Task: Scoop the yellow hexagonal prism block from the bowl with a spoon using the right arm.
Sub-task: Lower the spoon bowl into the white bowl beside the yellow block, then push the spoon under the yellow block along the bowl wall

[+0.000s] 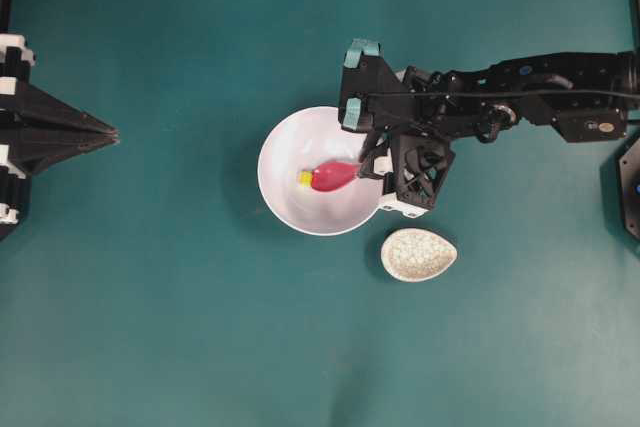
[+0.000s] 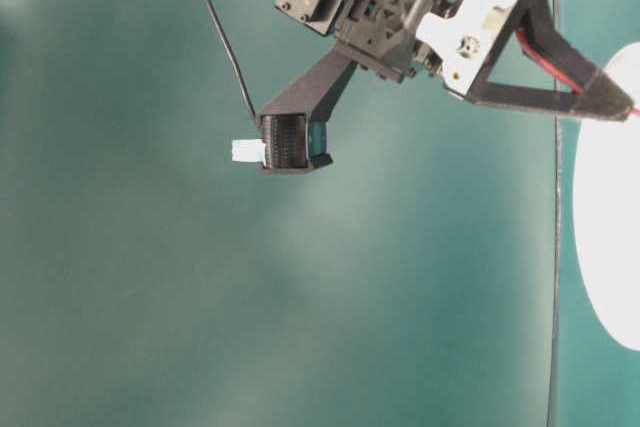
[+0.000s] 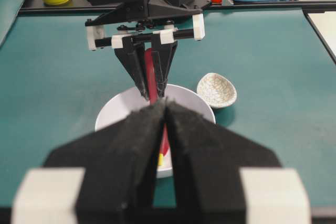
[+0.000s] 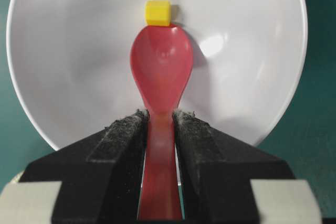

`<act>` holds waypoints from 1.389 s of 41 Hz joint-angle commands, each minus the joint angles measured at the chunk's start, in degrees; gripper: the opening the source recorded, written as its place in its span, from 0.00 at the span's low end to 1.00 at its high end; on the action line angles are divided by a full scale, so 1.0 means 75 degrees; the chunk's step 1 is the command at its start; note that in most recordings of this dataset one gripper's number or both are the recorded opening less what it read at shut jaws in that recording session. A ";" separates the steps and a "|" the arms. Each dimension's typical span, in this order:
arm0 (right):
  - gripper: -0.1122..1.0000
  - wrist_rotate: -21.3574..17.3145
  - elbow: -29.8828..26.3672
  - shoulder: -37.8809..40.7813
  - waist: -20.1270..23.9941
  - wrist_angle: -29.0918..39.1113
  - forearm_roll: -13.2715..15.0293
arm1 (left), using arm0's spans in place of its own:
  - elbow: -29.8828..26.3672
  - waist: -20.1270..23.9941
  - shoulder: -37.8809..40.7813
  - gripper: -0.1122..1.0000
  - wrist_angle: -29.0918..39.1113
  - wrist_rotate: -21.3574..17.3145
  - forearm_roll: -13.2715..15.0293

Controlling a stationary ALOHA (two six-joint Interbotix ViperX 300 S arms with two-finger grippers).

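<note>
R end effector (image 4: pixel 160 129) pinching spoon (image 4: pixel 160 72) by handle, scoop down inside bowl (image 4: pixel 252 51). Yellow block (image 4: pixel 157 12) on bowl floor, touching scoop tip, not yet in it. L end effector (image 3: pixel 165 114) pressed together, empty, well apart over tabletop (image 1: pixel 150 327).

No writing, label, brand mark, number or sign can be read in any of the views. The surfaces that show are all plain and bare of lettering.
</note>
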State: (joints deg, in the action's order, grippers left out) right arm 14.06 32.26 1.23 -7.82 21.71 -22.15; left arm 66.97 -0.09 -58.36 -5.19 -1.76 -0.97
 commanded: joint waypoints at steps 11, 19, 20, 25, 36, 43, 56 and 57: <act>0.32 -0.0012 -0.0141 -0.0105 0.0023 -0.0293 -0.0023 | -0.0187 0.0012 0.0035 0.18 -0.0023 -0.0012 -0.0023; 0.32 -0.0012 -0.0105 -0.0105 0.0035 -0.0492 -0.0023 | -0.0187 0.0012 0.0035 0.18 -0.0023 -0.0012 -0.0023; 0.32 -0.0012 -0.0105 -0.0105 0.0035 -0.0504 -0.0023 | -0.0187 0.0023 0.0035 0.18 -0.0035 -0.0012 -0.0023; 0.32 -0.0012 -0.0105 -0.0105 0.0059 -0.0574 -0.0023 | -0.0199 0.0012 0.0035 0.18 -0.0035 -0.0012 -0.0023; 0.32 -0.0012 -0.0059 -0.0105 0.0187 -0.0926 -0.0023 | -0.0187 0.0012 0.0035 0.18 -0.0023 0.0000 -0.0023; 0.32 -0.0012 0.0000 -0.0105 0.0258 -0.1207 -0.0023 | -0.0199 0.0012 0.0035 0.18 0.0000 0.0000 -0.0023; 0.32 -0.0023 0.0094 -0.0105 0.0340 -0.1758 -0.0035 | -0.0199 0.0023 0.0035 0.18 0.0129 0.0000 -0.0023; 0.32 -0.0023 0.0105 -0.0105 0.0352 -0.1805 -0.0023 | -0.0187 0.0012 0.0035 0.18 0.0129 0.0000 -0.0023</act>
State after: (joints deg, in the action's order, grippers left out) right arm 13.97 33.31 1.32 -5.54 9.49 -22.24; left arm 66.97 0.00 -58.36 -4.04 -1.76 -0.97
